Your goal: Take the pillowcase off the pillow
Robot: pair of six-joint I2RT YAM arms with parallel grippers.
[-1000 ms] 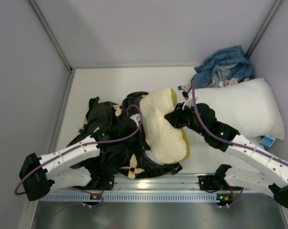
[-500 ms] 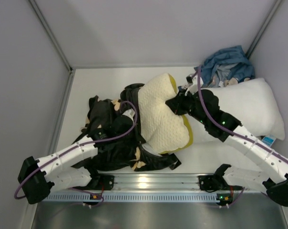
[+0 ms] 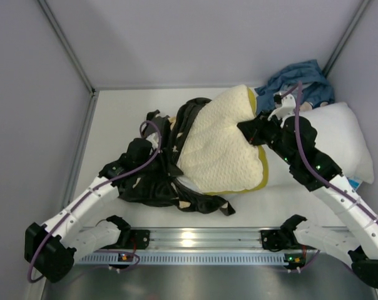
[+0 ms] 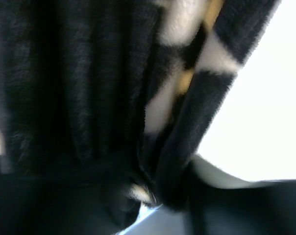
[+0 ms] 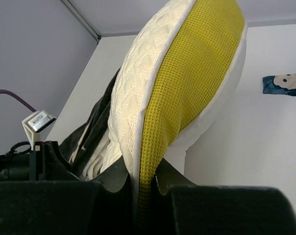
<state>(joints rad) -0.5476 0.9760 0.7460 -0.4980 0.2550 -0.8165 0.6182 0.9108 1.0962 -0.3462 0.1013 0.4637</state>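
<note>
Since a second ago the right gripper (image 3: 255, 128) has carried the cream-yellow quilted pillow (image 3: 223, 147) away from the arm bases and toward the back right. More of it now shows clear of the black fabric pillowcase (image 3: 154, 178) with tan flower shapes, and the left arm has stretched farther out.

From above, the pillow lies mid-table, its left edge still tucked under the pillowcase, which is bunched along its left and near sides. The left gripper (image 3: 141, 150) sits on that black heap. A large plain white pillow (image 3: 339, 134) lies just behind the right arm, and a crumpled blue cloth bundle (image 3: 298, 81) fills the back right corner.

The left wrist view is filled with blurred dark pillowcase (image 4: 79, 93) folds pressed close; whether the jaws hold any cannot be told.

In the right wrist view, the right gripper (image 5: 143, 183) is clamped tight on the pillow's (image 5: 138, 88) olive-yellow mesh edge (image 5: 192, 73), with the pillowcase (image 5: 91, 134) slumped at its lower left.
</note>
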